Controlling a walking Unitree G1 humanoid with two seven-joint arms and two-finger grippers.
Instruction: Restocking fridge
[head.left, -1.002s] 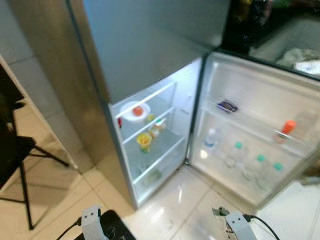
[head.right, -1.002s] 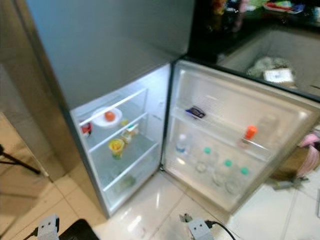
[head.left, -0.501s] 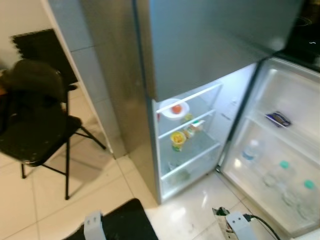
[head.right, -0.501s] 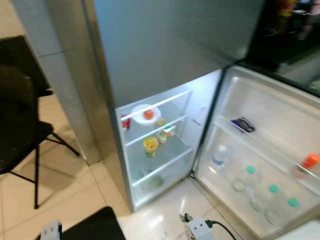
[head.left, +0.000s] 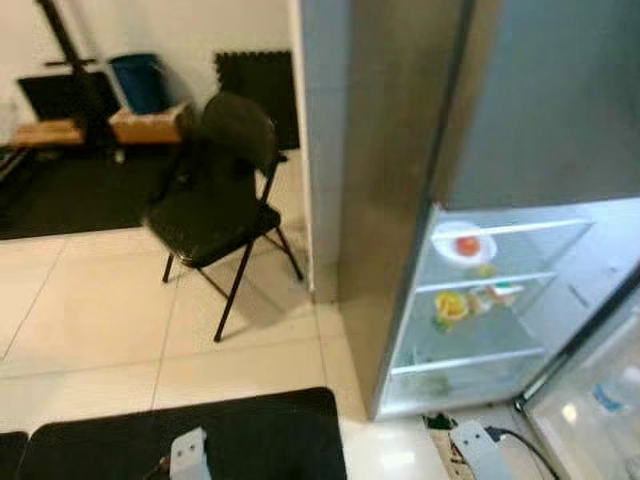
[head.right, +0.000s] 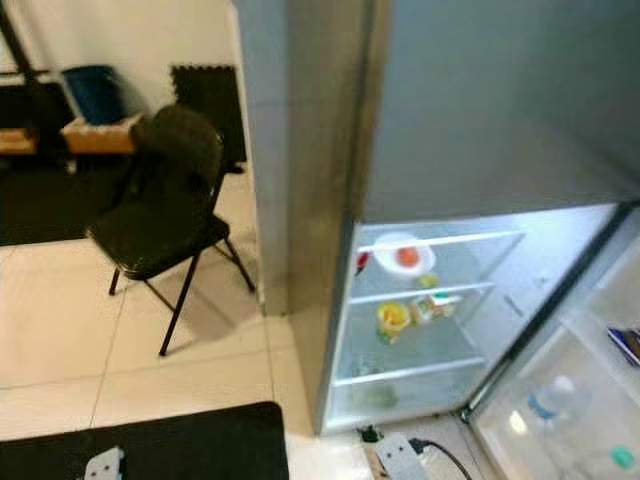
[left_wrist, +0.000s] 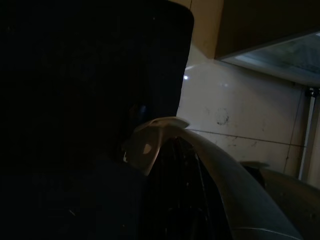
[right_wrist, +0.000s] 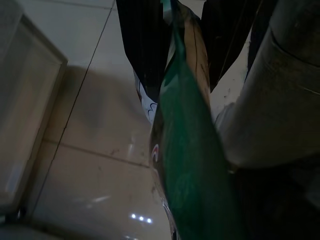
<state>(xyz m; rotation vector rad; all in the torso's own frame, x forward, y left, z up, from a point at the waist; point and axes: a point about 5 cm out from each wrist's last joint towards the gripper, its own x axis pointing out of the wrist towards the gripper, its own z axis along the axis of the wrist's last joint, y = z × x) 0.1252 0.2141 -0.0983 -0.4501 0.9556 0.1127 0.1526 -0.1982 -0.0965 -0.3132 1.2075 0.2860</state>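
Beside the open fridge (head.right: 440, 300), a green packet (right_wrist: 190, 200) is held in the right gripper (right_wrist: 200, 45), apparently mid-carry; a shelf must be approached; left jaws cannot be told.

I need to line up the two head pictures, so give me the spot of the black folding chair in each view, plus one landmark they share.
Left eye view: black folding chair, left of centre, upper half, beside the fridge's steel side.
Right eye view: chair, further left, same height.
Wrist views: I cannot make out the chair.
Shared landmark: white plate with a tomato on the top fridge shelf.
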